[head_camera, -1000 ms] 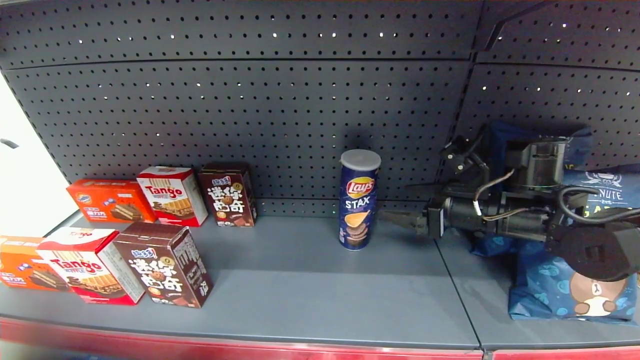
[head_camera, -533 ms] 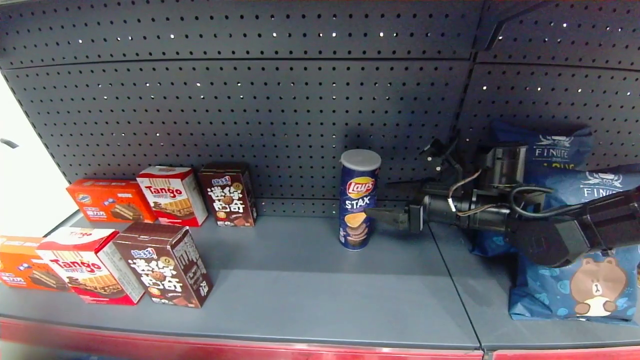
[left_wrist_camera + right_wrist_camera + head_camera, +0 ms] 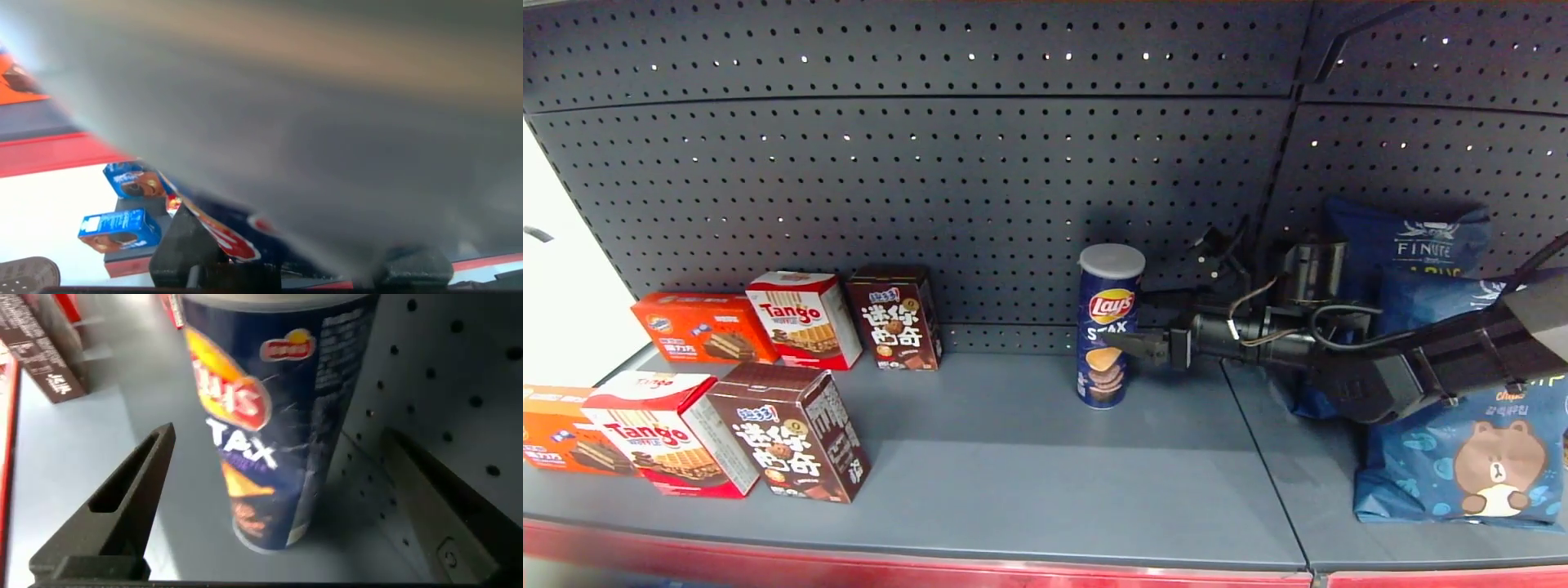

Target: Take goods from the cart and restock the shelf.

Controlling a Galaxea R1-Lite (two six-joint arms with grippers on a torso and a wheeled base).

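Right claw [image 3: 278, 441] is held spread, one finger at each side of the upright chips can [image 3: 1109, 302]; the can is stood near the shelf's [image 3: 1013, 465] back edge; left claw is partly open, most likely holding an item.

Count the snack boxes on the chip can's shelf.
6. Back row: back orange box, back wafer box, back brown box. Front row: front orange box, cut off at the edge, front wafer box, front brown box. More may lie past it.
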